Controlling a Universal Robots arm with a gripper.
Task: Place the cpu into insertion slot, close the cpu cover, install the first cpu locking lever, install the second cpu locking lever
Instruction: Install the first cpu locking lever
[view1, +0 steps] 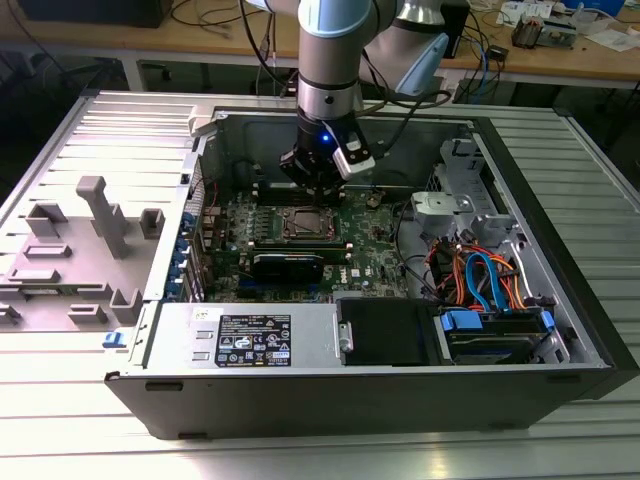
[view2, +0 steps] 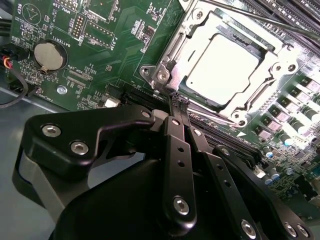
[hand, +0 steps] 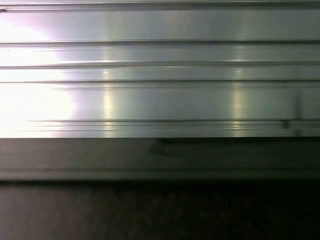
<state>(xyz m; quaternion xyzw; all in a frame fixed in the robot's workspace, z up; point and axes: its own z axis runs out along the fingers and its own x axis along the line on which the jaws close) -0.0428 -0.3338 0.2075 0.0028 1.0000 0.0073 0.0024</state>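
Observation:
The cpu lies flat in the insertion slot, its silvery top showing bright. The cpu cover, a metal frame with a central cut-out, lies down around the chip. A thin lever rod crosses past the socket's far side. My gripper hovers just off one edge of the socket, its two black fingers pressed together with nothing between them. In the exterior view the gripper hangs inside the open computer case, right above the socket's back edge.
The green motherboard carries a coin battery and long black memory slots. A power supply and coloured cables stand inside the case walls. A grey fixture lies at the exterior view's left.

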